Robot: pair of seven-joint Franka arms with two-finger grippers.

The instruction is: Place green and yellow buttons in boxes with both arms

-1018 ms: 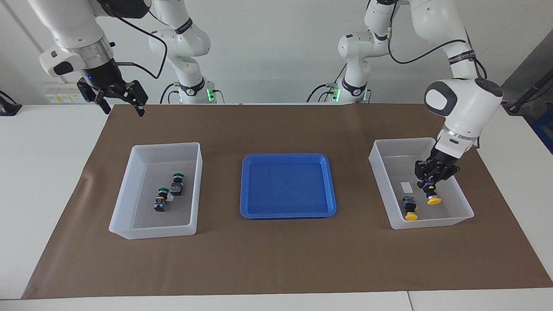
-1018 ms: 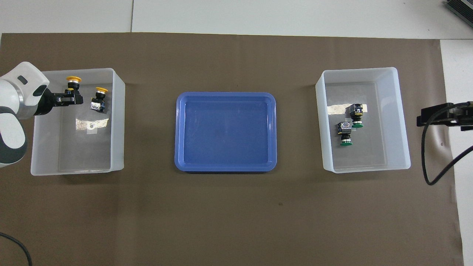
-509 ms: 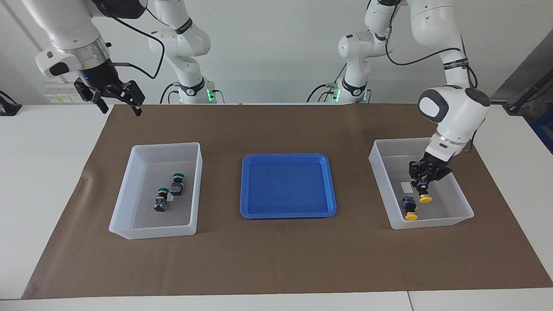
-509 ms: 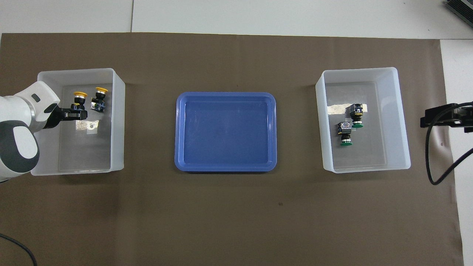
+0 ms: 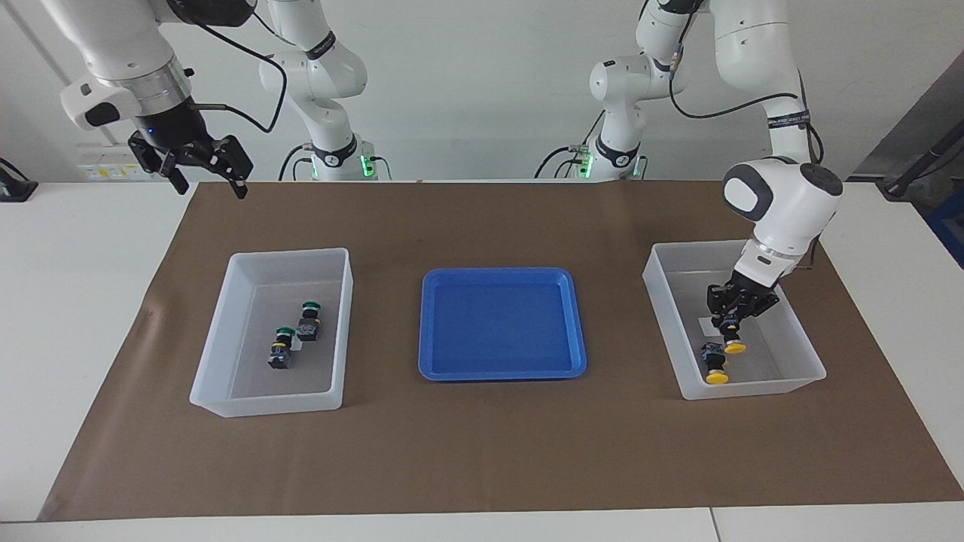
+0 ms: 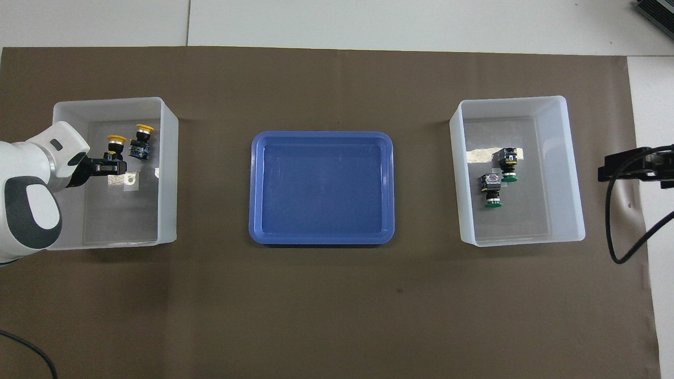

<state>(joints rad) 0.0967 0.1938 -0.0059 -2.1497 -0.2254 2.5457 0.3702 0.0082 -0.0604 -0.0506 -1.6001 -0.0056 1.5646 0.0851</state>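
Note:
My left gripper (image 5: pixel 734 320) reaches low into the box (image 5: pixel 753 388) at the left arm's end and is shut on a yellow button (image 5: pixel 735 345), whose cap points away from the robots. Seen from above, this gripper (image 6: pixel 113 166) holds the button (image 6: pixel 116 140) right beside the second yellow button (image 6: pixel 140 146), which lies on that box's (image 6: pixel 168 173) floor. Two green buttons (image 5: pixel 309 320) (image 5: pixel 280 348) lie side by side in the other box (image 5: pixel 263 403). My right gripper (image 5: pixel 203 169) waits open in the air over the mat's edge at its own end.
A shallow blue tray (image 5: pixel 501 324) sits on the brown mat between the two boxes. My two white arms with green-lit bases stand at the robots' edge of the table. A black cable loops in the air near the right gripper (image 6: pixel 613 167).
The left gripper has lowered the yellow button in its box, close beside the other yellow button. The right gripper has hardly moved.

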